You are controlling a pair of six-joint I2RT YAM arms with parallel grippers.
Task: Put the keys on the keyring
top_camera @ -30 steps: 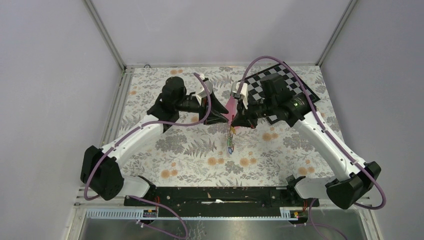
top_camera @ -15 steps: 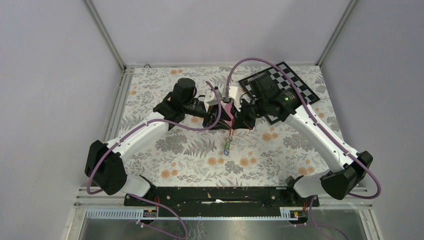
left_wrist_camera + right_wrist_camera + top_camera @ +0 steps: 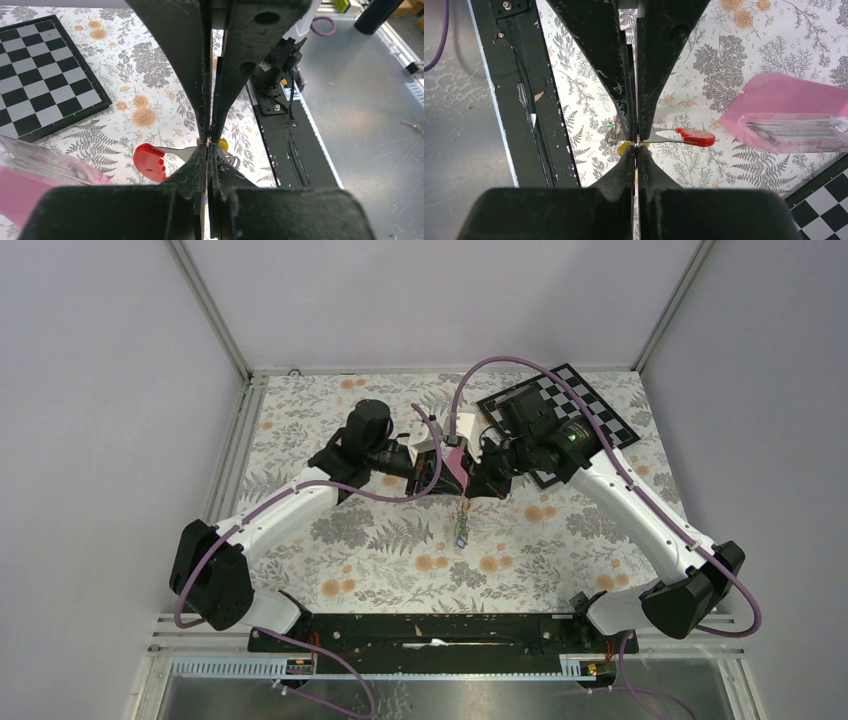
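Keyring (image 3: 696, 136): found at mid-counter, caught between the two tools. Its red curved bar juts out sideways from their tips, with a thin grey length running back into the pinch.

Right tool (image 3: 637, 142): pressed together, nipping the grey metal where it meets a small yellow tag (image 3: 626, 148).

Left tool (image 3: 209, 144): also pressed together and meeting the same spot from the opposite side. It appears to nip the grey end of the keyring, though the exact contact is hidden by its own fingers.

Keys (image 3: 461, 528): a short string of them trails from the pinch toward the near edge. From above it cannot be told whether they hang free or rest on the counter (image 3: 380, 550).

Flat pink piece with a clear plastic box: just beside the tools on their far side. Chessboard (image 3: 45, 75): further off, to the right.

Assessment of the step in hand: both tools have a hold at one crowded point, presumably to steady the loop so a key can be threaded.

Recommendations:
- Let one tool act as the fixed anchor and move only the other. Opposed pulls on thin metal invite a slip.
- Keep the red bar in sight of a wrist camera.
- Move slowly so that the trailing keys do not swing.
- Hold clear of the flat pink piece, which could be knocked by either wrist.
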